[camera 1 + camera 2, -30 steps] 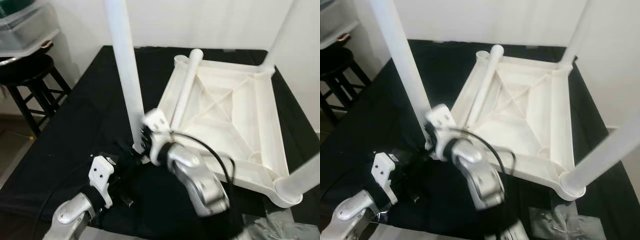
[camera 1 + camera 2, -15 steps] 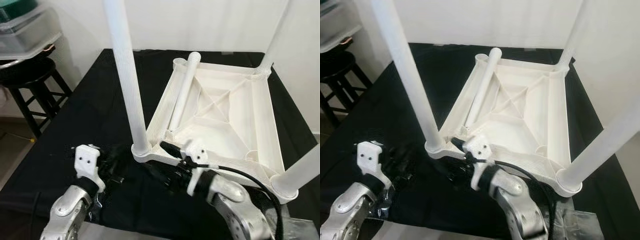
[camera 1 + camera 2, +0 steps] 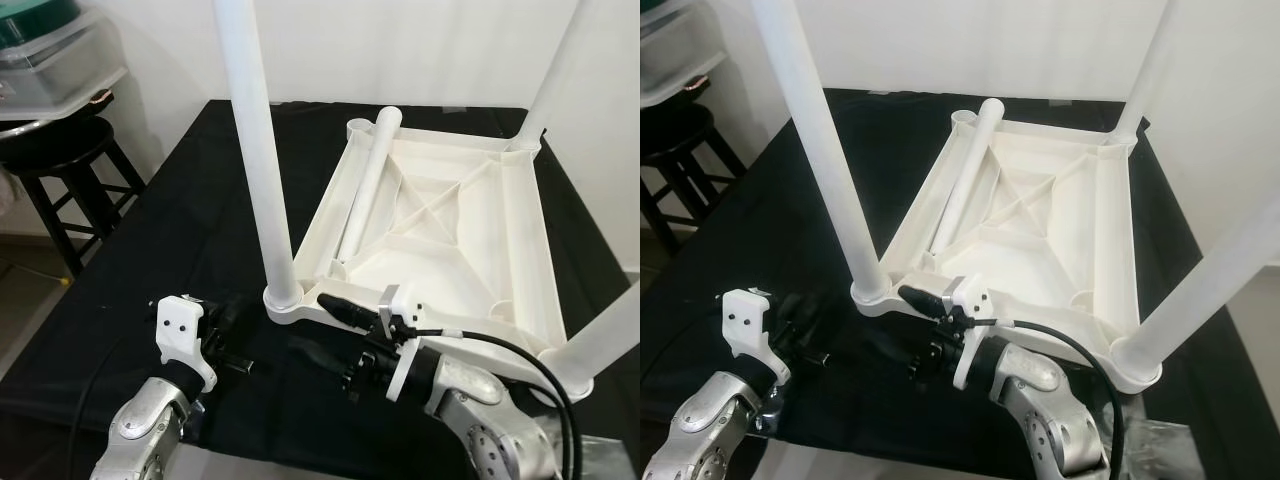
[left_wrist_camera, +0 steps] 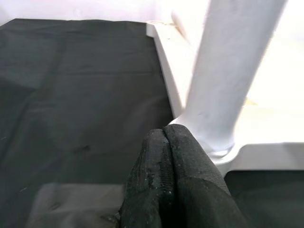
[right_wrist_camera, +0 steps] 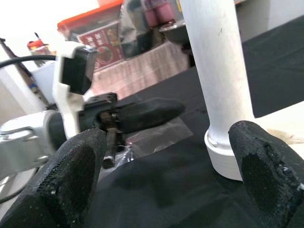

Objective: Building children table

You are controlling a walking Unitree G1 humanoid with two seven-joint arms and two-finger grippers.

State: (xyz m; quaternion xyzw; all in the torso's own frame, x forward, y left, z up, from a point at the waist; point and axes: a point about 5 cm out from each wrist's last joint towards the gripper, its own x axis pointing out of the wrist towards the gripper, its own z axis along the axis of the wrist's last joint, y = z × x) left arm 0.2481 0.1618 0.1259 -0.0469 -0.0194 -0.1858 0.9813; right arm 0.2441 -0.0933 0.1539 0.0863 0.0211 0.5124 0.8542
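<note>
Three white plastic legs (image 3: 255, 150) stand upright in the upturned white plastic tabletop (image 3: 500, 250) on the black cloth-covered surface (image 3: 180, 240); a fourth white tubular leg (image 3: 365, 190) lies inside along its left rim. Right gripper (image 3: 325, 355), fingers spread, is nearer at the near-left corner; left gripper (image 4: 166, 156) is pressed together beside it.

The upturned table (image 3: 440, 230) is overlooked from the head; its near-left leg (image 4: 228, 71) is shared closely by both wrist views.

Smooth matt white plastic table (image 3: 470, 230) lies on black matt cloth (image 3: 180, 250); claw fingers (image 5: 71, 180) look rough.
</note>
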